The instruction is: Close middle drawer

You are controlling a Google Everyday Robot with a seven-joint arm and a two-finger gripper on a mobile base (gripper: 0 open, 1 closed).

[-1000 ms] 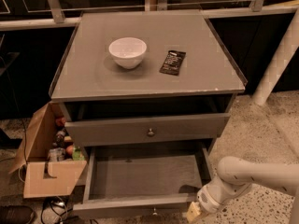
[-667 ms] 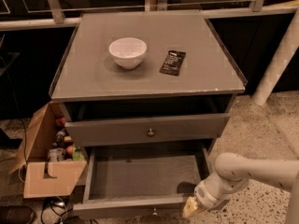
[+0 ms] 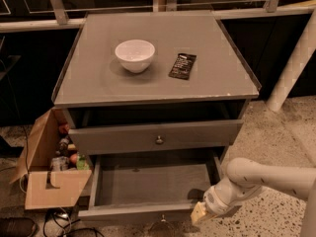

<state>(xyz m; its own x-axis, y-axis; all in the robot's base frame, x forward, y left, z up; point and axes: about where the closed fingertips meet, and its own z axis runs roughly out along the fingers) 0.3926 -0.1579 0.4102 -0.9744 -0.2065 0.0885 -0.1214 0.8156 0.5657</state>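
The middle drawer [image 3: 148, 184] of the grey cabinet is pulled far out, and its plain grey floor is bare. Its front panel [image 3: 133, 212] runs along the bottom of the camera view, with a small brass knob [image 3: 162, 217] at its centre. My gripper [image 3: 199, 213] has a pale yellowish tip on a white arm that comes in from the right. It is at the right end of that front panel, touching or nearly touching it. The smaller drawer above [image 3: 155, 137] has its own knob and stands slightly open.
A white bowl [image 3: 135, 54] and a dark snack packet [image 3: 182, 65] lie on the cabinet top [image 3: 222, 78]. An open cardboard box [image 3: 52, 174] with several items stands left of the drawers. A white post [image 3: 296, 58] rises at the right. Cables lie on the floor at the lower left.
My gripper has crept a little to the left, closer to the right end of the open drawer's front. The drawer has barely moved.
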